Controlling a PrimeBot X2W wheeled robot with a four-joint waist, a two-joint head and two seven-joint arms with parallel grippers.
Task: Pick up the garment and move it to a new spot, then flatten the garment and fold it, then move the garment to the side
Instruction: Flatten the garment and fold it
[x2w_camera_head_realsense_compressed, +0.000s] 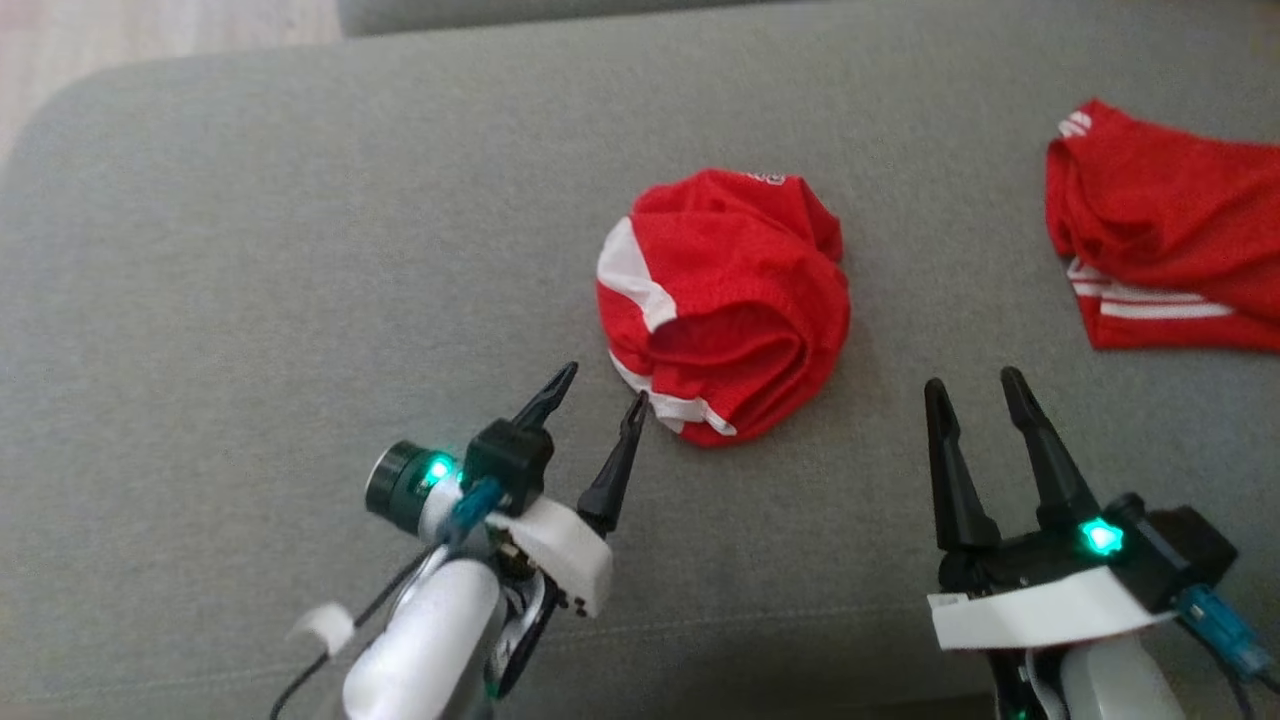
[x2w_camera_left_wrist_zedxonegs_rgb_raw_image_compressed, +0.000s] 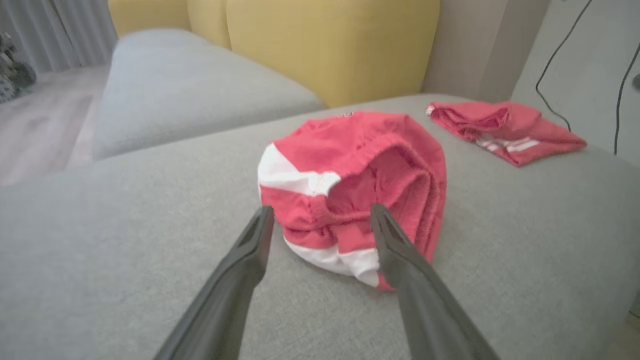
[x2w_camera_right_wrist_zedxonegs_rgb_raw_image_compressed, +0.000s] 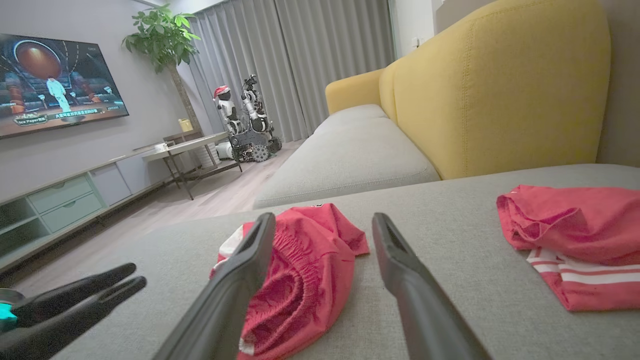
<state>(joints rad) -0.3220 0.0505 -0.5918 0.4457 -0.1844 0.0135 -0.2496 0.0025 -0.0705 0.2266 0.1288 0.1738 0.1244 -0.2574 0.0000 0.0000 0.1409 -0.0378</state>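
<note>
Here | step: first pick-up, I reckoned; best push the left pincer (x2w_camera_head_realsense_compressed: 604, 383) forward and bite a thick fold, not just the hem | crumpled red shorts (x2w_camera_head_realsense_compressed: 722, 305) lay just ahead of its spread jaws | right pincer (x2w_camera_head_realsense_compressed: 972, 379), apart too and empty, pointed forward, shorts off its left

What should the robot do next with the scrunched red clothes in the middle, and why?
Probably ease the left gripper forward and close on the near hem of the crumpled garment: its jaws stand open right at that edge, empty, and the garment lies bunched, not yet lifted.
</note>
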